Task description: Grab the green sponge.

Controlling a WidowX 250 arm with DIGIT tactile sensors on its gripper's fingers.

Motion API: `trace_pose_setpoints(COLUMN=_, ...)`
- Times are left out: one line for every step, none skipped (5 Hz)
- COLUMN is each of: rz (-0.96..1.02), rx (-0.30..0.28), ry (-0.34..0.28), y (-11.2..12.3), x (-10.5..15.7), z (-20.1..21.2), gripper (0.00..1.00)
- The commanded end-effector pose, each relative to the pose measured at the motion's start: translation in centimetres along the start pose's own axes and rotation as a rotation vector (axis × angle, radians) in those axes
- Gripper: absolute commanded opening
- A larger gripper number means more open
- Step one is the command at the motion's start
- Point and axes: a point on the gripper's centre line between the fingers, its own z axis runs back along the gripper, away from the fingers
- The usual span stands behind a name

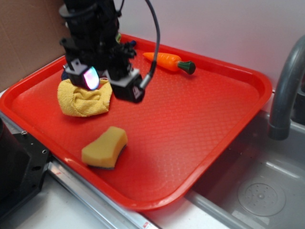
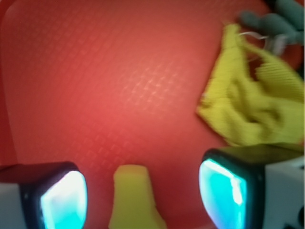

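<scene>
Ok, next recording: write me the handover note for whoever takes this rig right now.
Gripper: open, empty, raised above the red tray, near the yellow rag.
Green sponge: lying flat near the tray's front edge, apart from the rag; in the wrist view its end shows between the fingers.
Toy carrot: at the tray's far side, out of the way.
Done: nothing grasped yet.
Left: line up over the sponge, descend, close, lift.

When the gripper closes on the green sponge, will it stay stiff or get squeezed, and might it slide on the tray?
The green sponge looks like foam, so it will probably compress between the fingers and feel light. It lies flat on the textured red tray, so rolling or tipping seems unlikely. Its pinched waist may give the open gripper a secure hold.
</scene>
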Motion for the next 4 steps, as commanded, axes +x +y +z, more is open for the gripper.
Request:
trace_pose_setpoints(rz=0.079, rx=-0.044, ry=0.075, y=0.1, x=-1.5, z=-1.4, gripper=1.00)
trace_pose_setpoints(rz=0.067, rx=-0.099, ry=0.121, y=-0.7, x=-2.5, z=-2.8, gripper=1.00)
trace_pose_setpoints(rz=0.006, rx=-0.103, ry=0.156, y=-3.3, x=-4.0, z=-5.3, gripper=1.00)
trace_pose_setpoints(rz=-0.024, rx=-0.105, ry=0.166, y=-3.4, x=-4.5, z=-6.4, gripper=1.00)
